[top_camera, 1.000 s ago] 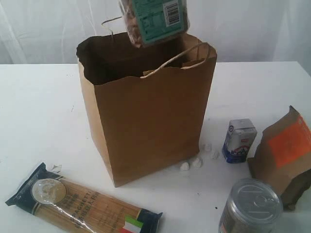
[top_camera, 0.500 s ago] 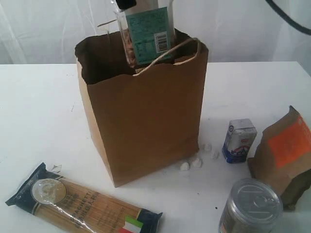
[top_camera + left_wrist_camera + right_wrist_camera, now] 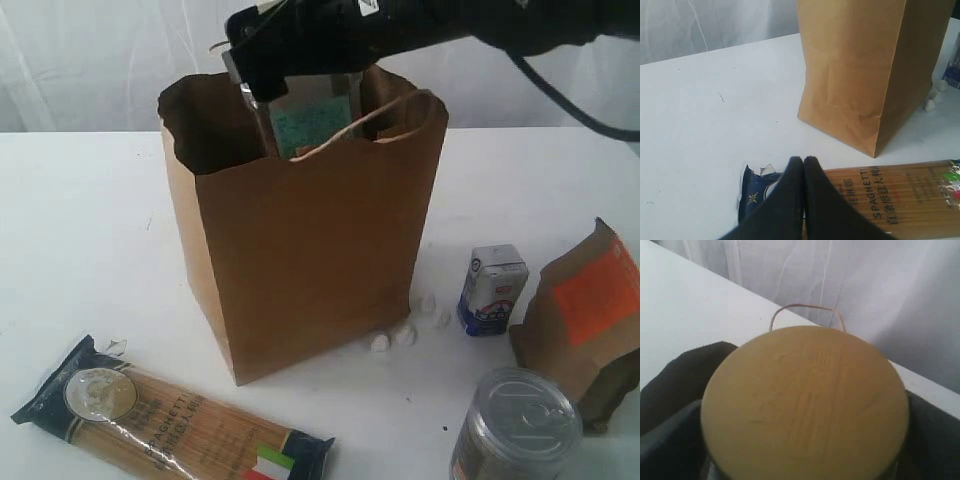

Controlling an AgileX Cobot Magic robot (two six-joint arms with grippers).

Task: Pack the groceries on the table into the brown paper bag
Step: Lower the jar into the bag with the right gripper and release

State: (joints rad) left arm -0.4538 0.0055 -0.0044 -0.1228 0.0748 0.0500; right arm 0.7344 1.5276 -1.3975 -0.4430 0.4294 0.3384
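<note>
Right tool (image 3: 300,95) grips the gold-lidded clear jar (image 3: 310,128) half inside the brown paper bag (image 3: 300,260), likely needing to sink lower, then release; left tool (image 3: 803,162) hangs closed, empty.

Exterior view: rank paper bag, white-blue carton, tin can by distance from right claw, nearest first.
1. brown paper bag: the right claw is in its mouth, gripping the gold-lidded clear jar.
2. small white-blue carton: right of the bag.
3. silver tin can: front right, closest to the camera.
</note>
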